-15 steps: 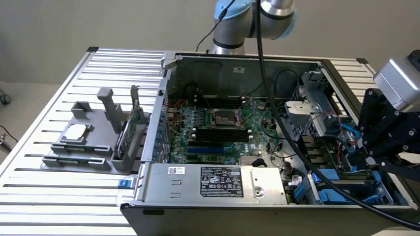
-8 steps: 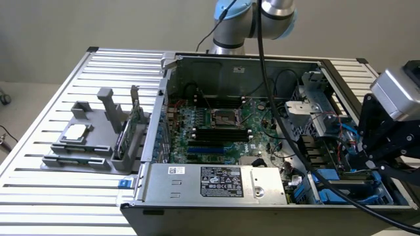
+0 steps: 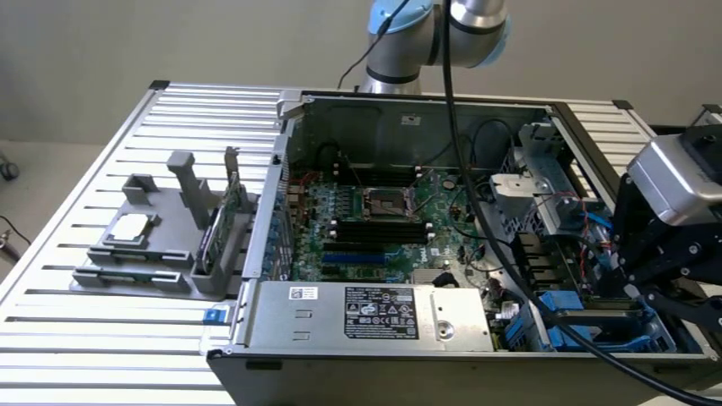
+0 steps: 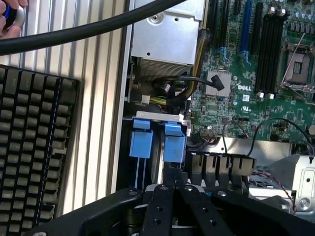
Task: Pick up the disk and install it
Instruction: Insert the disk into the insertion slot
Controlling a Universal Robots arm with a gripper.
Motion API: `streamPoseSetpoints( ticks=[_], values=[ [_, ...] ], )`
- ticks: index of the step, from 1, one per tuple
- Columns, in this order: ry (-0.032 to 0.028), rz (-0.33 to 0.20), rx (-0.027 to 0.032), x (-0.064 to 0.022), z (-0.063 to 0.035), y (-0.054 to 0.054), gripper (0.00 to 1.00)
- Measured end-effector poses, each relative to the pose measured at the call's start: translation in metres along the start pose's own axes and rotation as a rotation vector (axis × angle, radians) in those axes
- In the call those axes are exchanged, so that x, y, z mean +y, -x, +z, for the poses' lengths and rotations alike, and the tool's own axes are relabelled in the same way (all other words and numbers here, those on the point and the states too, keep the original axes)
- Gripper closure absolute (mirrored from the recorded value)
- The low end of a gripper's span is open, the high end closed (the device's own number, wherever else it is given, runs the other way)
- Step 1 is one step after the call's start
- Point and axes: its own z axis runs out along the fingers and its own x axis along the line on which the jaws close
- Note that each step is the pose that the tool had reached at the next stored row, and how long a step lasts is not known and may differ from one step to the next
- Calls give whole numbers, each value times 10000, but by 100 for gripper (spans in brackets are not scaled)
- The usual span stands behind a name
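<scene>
The gripper (image 4: 173, 173) is clenched, with nothing between its fingers. Its tips sit right at the blue end of the disk (image 4: 174, 143), which stands edge-on in the drive bay of the open computer case (image 3: 373, 110), just beside a second blue carrier (image 4: 141, 140) and near the power supply (image 4: 167, 34).

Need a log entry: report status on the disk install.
Tool shut, empty, tips at a blue carrier in the bay. Can't tell if carrier holds the disk. Black cable crosses overhead.
</scene>
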Motion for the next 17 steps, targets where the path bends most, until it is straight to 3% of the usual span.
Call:
streamPoseSetpoints(
  ticks=[17],
  values=[
    [-35, -2, -42, -93, 277, 43, 89]
  ],
)
